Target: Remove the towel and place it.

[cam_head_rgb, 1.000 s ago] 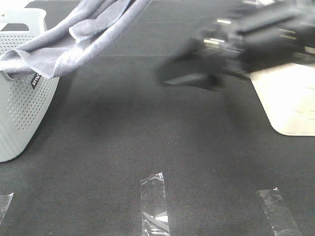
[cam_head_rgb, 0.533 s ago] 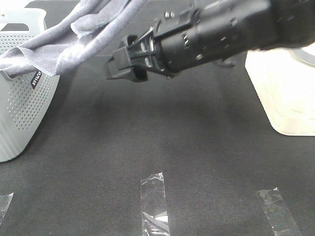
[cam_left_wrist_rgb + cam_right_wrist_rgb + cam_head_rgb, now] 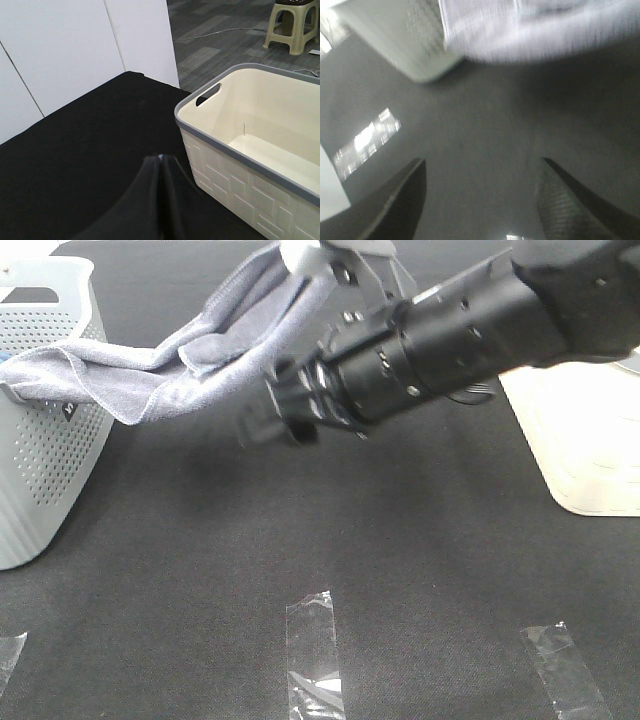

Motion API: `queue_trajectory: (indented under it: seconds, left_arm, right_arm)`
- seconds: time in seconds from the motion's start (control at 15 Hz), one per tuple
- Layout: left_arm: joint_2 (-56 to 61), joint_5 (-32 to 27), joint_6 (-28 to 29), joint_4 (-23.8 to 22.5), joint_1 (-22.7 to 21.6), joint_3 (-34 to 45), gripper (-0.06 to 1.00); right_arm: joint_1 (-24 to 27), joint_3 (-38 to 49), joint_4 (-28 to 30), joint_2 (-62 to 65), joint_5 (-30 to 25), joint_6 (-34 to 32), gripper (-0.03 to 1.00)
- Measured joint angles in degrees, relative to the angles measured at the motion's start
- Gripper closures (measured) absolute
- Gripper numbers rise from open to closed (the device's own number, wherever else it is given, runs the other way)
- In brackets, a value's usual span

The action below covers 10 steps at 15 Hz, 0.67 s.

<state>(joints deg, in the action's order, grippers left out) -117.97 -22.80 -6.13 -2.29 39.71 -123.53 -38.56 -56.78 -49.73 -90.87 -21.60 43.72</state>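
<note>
One towel [image 3: 190, 360] draped from grey basket [image 3: 40, 470], right tool [image 3: 481, 160] spread wide

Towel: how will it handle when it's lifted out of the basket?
Likely floppy: the towel sags in folds between its raised end and the basket rim, so it won't hold shape. Probably light for its size, since it hangs as a thin drape. Its far end lies over the rim and may drag or snag there.

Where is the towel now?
In the exterior high view, the towel hangs upper left, one end on the grey basket's rim, the other lifted near the right gripper.
</note>
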Motion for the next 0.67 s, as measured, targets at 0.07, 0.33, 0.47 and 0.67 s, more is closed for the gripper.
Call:
queue_trajectory:
  seconds: [0.07, 0.33, 0.47, 0.67]
  left_arm:
    - [-0.2, 0.6, 0.0, 0.4, 0.2, -1.0, 0.94]
    - [-1.5, 0.9, 0.2, 2.3, 0.3, -3.4, 0.94]
    - [-2.1, -4.4, 0.2, 2.3, 0.3, -3.8, 0.94]
    - [-2.1, -10.6, 0.2, 1.7, 0.3, -6.3, 0.94]
  right_arm:
    - [0.0, 0.0, 6.6, 0.8, -1.5, -6.5, 0.37]
    - [0.0, 0.1, 29.7, 2.9, -5.0, -31.6, 0.37]
    - [0.0, 0.1, 32.1, 3.0, -2.2, -36.0, 0.37]
    - [0.0, 0.1, 26.6, 3.0, 6.4, -34.2, 0.37]
